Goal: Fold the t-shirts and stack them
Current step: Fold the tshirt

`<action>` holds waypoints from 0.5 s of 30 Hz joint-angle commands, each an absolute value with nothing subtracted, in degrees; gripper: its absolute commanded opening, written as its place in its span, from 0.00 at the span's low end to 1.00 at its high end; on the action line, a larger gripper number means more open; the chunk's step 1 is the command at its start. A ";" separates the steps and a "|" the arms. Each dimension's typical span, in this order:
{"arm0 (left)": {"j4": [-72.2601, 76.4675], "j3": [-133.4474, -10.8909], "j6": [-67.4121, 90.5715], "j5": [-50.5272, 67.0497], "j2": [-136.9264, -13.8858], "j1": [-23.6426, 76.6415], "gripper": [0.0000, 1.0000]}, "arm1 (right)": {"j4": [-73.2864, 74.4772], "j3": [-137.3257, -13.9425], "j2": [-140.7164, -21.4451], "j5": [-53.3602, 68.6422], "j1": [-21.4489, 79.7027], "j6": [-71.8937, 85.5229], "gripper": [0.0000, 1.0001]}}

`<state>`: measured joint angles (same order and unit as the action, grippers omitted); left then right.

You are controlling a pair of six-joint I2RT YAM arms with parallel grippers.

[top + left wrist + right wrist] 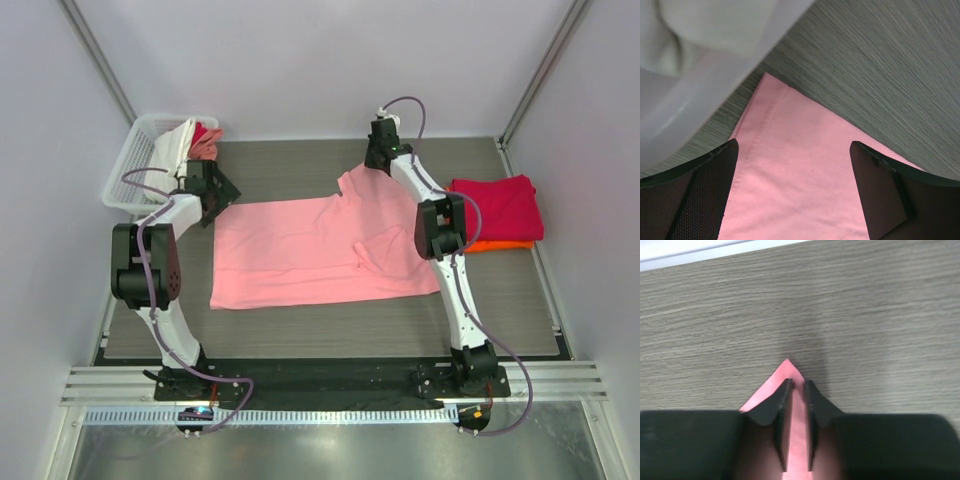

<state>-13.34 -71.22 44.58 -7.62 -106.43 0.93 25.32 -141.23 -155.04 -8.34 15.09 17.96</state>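
Observation:
A large salmon-pink t-shirt (300,250) lies spread flat on the table. My left gripper (215,195) hovers open over its far left corner (790,125), with one finger (705,195) on each side of the hem and neither touching the cloth. My right gripper (372,165) is at the shirt's far right corner. Its jaws (797,385) are pinched on the pink cloth, and the corner tip (786,367) pokes out beyond them. A folded crimson t-shirt (495,205) rests on a folded orange one (500,245) at the right.
A white lattice basket (128,170) stands at the far left, holding a white shirt (172,145) and a pinkish-red one (207,135). The basket wall (690,65) looms close to my left gripper. Grey wood-grain table (840,315) extends beyond the shirt.

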 commanded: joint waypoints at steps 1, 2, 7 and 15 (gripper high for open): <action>-7.56 -71.63 41.66 -8.79 -106.70 2.20 0.93 | 26.19 -143.52 -156.88 -11.07 15.47 17.67 0.18; -7.56 -71.72 41.49 -8.96 -106.79 2.28 0.92 | 26.19 -143.70 -156.88 -11.68 15.38 17.67 0.12; -8.00 -73.29 39.73 -9.67 -107.84 3.34 0.89 | 24.97 -138.00 -151.88 -15.64 13.28 20.12 0.01; -12.03 -79.01 38.06 -13.09 -112.84 4.66 0.82 | 22.33 -131.13 -148.62 -12.14 10.99 21.18 0.01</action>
<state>-11.53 -75.40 39.81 -10.13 -111.44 4.51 20.93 -132.49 -150.87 -11.81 11.90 20.73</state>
